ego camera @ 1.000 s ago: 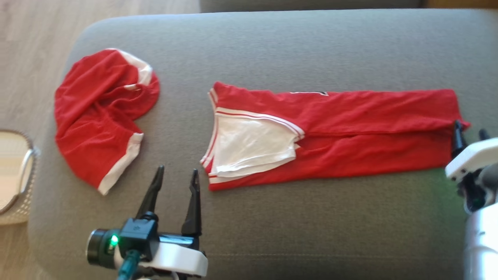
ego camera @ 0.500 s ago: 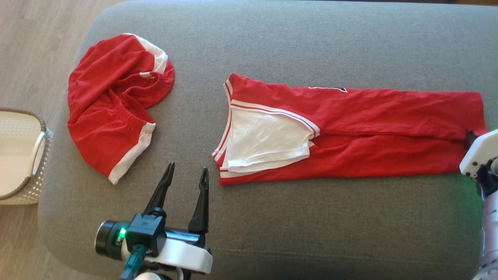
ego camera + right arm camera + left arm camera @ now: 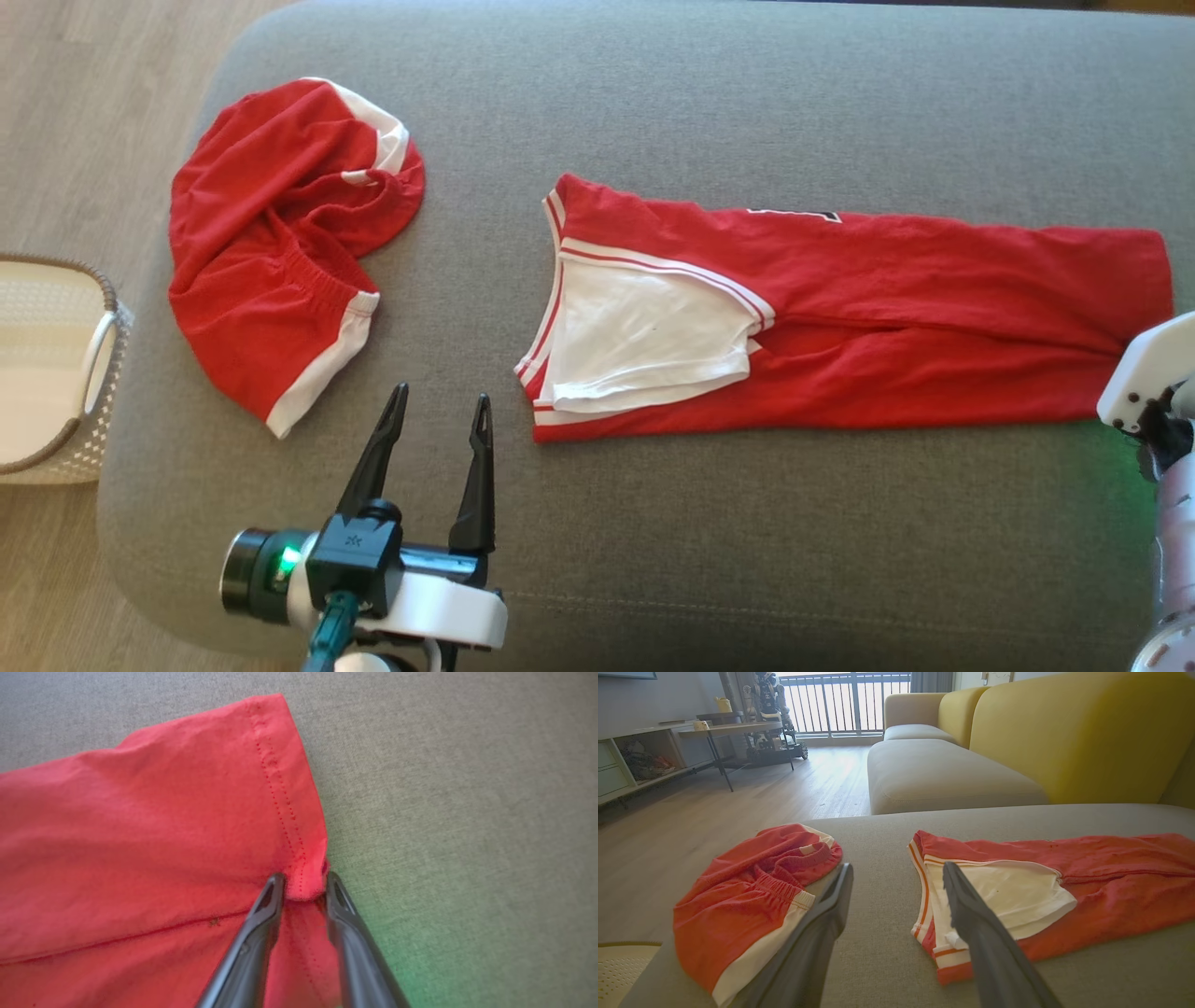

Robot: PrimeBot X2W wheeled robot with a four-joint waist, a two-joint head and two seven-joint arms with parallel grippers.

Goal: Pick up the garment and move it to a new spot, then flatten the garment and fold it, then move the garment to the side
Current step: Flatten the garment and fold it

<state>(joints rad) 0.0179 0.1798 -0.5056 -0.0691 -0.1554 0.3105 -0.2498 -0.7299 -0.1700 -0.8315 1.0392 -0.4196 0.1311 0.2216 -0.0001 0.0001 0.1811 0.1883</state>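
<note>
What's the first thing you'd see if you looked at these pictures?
The long red jersey with its white panel stretches across the middle of the grey sofa. At its right end, the right gripper is closing on the hem; red shorts lie bunched at the left.

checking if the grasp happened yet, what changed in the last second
The right claw, its fingers spread at the jersey hem a second ago, is now closing on that hem. The head camera shifted, so the whole view slid. The left claw stays open short of the collar; shorts and basket lie as before.
</note>
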